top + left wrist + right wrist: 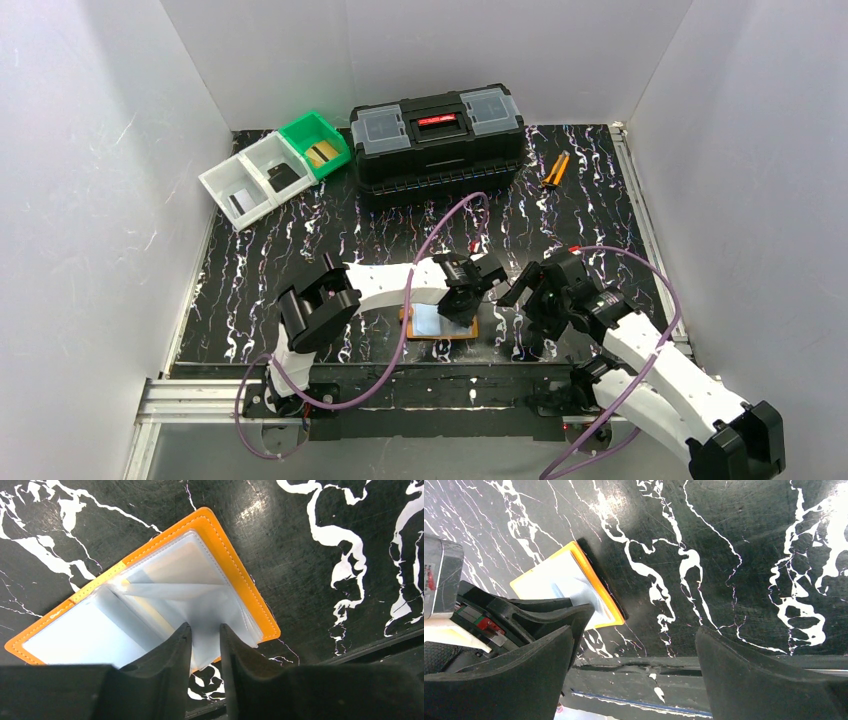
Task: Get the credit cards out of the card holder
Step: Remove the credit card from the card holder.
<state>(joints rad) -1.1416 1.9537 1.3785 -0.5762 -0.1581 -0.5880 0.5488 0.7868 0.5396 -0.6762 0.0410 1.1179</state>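
The orange card holder lies open on the black marbled table near the front edge, its clear pockets facing up. My left gripper hangs just over its right half. The jaws stand a narrow gap apart, with a raised corner of a clear pocket leaf between them. A pale tan shape shows through one pocket; I cannot tell whether it is a card. A dark credit card lies in one white bin, a pale one in the other and a gold-tan one in the green bin. My right gripper stands open and empty to the holder's right.
A black toolbox stands at the back centre, with orange-handled pliers to its right. White bins and a green bin sit at the back left. The metal rail of the table's front edge runs just below the holder. White walls enclose the table.
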